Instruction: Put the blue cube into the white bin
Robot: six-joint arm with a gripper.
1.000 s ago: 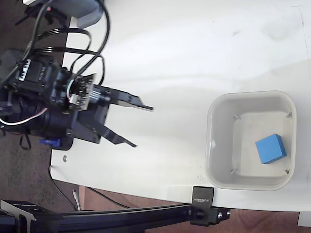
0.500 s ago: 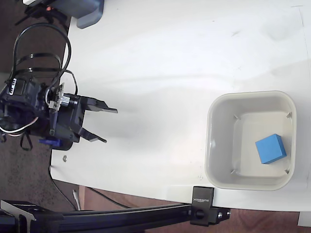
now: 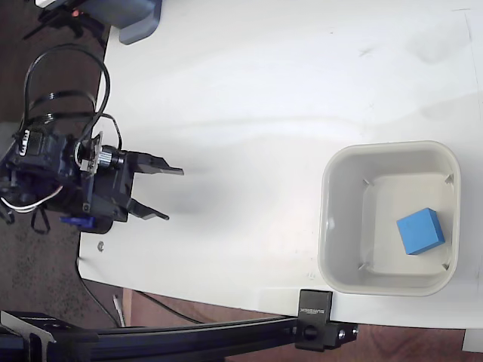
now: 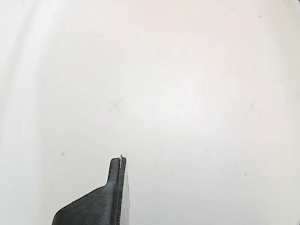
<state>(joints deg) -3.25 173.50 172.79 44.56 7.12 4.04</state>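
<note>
Already the blue cube (image 3: 420, 231) lies inside the white bin (image 3: 343, 160) at lower right; the gripper (image 3: 170, 193), jaws wide and empty, sits at the table's (image 3: 264, 90) left edge.

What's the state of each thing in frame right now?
Small bright-blue solid cube: lying inside the bin, on its floor, free of the gripper.
Square off-white plastic bin: upright on the table, holding only the cube.
Black two-finger gripper: open, fingers spread, empty, at the table's left edge in the fixed view, far from the bin.
</note>
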